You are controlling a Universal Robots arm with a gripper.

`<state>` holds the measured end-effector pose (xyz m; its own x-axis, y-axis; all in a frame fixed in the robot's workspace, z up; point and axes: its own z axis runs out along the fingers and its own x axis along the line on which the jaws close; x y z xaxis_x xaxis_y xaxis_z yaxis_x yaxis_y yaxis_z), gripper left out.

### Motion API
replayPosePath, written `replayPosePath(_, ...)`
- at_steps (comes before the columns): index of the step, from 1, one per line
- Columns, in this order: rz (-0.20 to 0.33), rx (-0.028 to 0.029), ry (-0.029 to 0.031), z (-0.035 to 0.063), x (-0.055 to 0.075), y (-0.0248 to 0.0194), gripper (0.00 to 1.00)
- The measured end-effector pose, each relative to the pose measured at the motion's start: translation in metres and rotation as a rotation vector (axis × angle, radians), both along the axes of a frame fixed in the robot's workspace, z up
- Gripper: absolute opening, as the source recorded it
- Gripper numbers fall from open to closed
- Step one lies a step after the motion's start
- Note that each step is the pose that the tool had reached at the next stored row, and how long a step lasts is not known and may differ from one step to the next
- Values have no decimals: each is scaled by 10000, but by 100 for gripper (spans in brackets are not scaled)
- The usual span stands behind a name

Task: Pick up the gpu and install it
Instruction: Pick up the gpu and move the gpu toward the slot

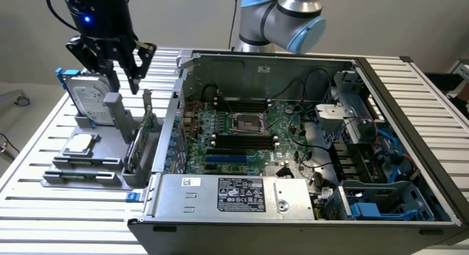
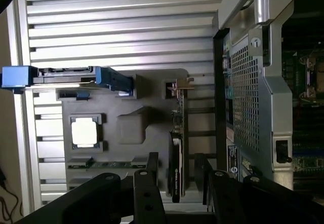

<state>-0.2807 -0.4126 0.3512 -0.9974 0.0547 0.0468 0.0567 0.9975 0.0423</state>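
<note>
The gpu (image 1: 141, 135) stands on its edge in a slot of the grey holder (image 1: 81, 178), at the exterior view's left beside the open computer case (image 1: 293, 128). In the wrist view the gpu (image 2: 177, 148) shows edge-on, with its black cover and silver bracket end. My gripper (image 1: 124, 79) hangs above the holder, over the far end of the card and apart from it. It is open, and its two black fingers (image 2: 147, 186) stand on either side of the card's line, with nothing between them at the gripper (image 2: 179, 196).
The holder also carries a silver hard drive in a blue frame (image 1: 88, 98), a square processor (image 1: 81, 144) and thin memory sticks (image 2: 111, 164). The case wall (image 2: 253, 82) rises close beside the gpu. Inside the case lies the motherboard (image 1: 234, 134) with cables and a power supply (image 1: 234, 195).
</note>
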Motion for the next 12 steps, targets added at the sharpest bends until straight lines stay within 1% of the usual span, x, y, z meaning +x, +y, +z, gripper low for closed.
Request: replayPosePath(12, 431, 0, 18, -219, 0, -78, 42)
